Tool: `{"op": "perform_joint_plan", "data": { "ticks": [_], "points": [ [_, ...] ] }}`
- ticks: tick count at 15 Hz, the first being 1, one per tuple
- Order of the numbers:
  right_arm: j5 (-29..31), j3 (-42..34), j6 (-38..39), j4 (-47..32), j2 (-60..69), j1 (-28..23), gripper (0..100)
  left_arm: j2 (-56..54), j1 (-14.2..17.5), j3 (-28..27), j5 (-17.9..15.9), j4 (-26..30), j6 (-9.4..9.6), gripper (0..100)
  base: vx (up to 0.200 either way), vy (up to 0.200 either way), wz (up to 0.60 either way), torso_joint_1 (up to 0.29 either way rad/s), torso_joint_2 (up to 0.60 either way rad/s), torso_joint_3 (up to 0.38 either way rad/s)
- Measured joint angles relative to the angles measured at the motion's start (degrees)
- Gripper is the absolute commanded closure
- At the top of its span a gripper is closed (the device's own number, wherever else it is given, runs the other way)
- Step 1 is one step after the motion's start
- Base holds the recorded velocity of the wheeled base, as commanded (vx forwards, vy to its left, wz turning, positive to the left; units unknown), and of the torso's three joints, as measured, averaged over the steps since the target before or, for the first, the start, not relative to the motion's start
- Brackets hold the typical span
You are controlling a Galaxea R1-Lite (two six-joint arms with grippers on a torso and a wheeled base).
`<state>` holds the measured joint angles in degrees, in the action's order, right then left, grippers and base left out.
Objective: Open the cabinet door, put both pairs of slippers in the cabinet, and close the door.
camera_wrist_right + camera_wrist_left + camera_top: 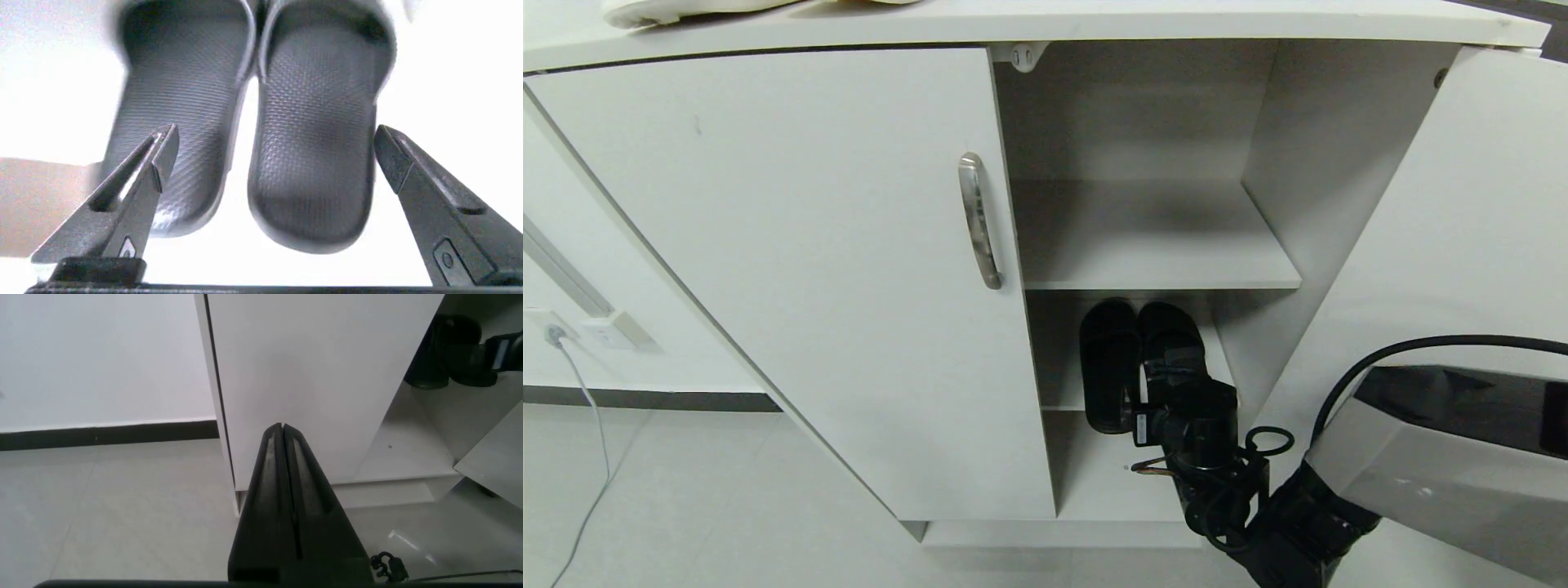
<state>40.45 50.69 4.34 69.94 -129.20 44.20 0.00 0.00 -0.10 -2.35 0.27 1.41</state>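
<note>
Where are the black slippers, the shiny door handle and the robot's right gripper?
black slippers (1109, 371), head view, middle of the left slipper.
door handle (979, 220), head view, middle of the metal bar.
right gripper (275, 135), right wrist view, midway between its open fingertips.

Lower centre of the head view, the right arm's wrist (1196, 425) covers the heel end of one of the black slippers (1109, 359) on the cabinet's (768, 245) lower shelf. Its dark jaws are hard to tell from the slipper. Upper left, a pale item (678, 10) on the cabinet top is cut off by the frame edge. In the right wrist view, the slippers' (310, 147) far ends are blurred.
</note>
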Motion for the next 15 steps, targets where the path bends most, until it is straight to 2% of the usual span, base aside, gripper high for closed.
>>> {"op": "perform_joint_plan", "data": {
  "ticks": [4, 11, 15],
  "points": [
    [0.09, -1.88, -0.1, 0.1, 2.18, 0.94, 0, 0.0, 0.0, 0.0, 0.01, 0.0, -0.09, 100, 0.0, 0.0, 0.0, 0.0, 0.0, 0.0],
    [1.18, -2.38, -0.11, 0.45, 2.93, 1.79, 0, 0.0, 0.0, -0.01, 0.04, -0.02, -0.38, 100, -0.2, 0.0, 0.0, 0.004, 0.0, 0.004],
    [1.23, -2.97, -0.21, 1.58, 3.4, 1.96, 0, 0.0, 0.0, 0.0, 0.39, -0.05, -0.51, 100, 0.0, 0.0, 0.0, 0.0, 0.0, 0.0]
  ]
}}
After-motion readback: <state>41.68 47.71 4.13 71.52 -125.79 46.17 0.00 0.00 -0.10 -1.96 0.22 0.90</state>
